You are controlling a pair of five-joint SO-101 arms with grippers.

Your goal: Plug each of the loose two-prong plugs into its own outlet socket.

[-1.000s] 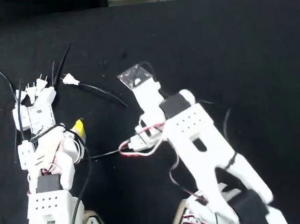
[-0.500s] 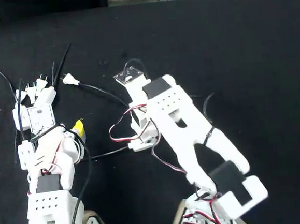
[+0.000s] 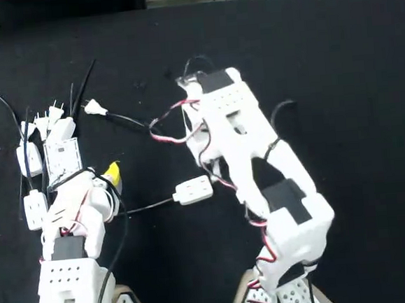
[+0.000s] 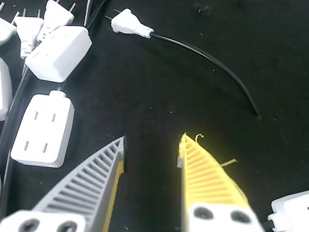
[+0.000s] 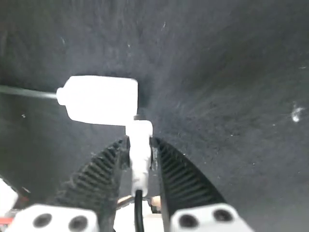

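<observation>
While the right gripper (image 5: 139, 159) pinches 1 white 2-prong plug (image 5: 138, 145) in the air beside an outlet block (image 5: 101, 99) toward the near edge of the table (image 3: 351, 76), the plug is not inserted. Above bare cloth, the left gripper (image 4: 152, 145) hangs spread. Near the left edge, 1 corded plug (image 4: 126, 22), 3 further plugs (image 4: 24, 26) and several outlet blocks (image 4: 43, 129) await mating.

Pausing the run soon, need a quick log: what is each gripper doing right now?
Left gripper: open, holding nothing.
Right gripper: closed on a white plug.
</observation>
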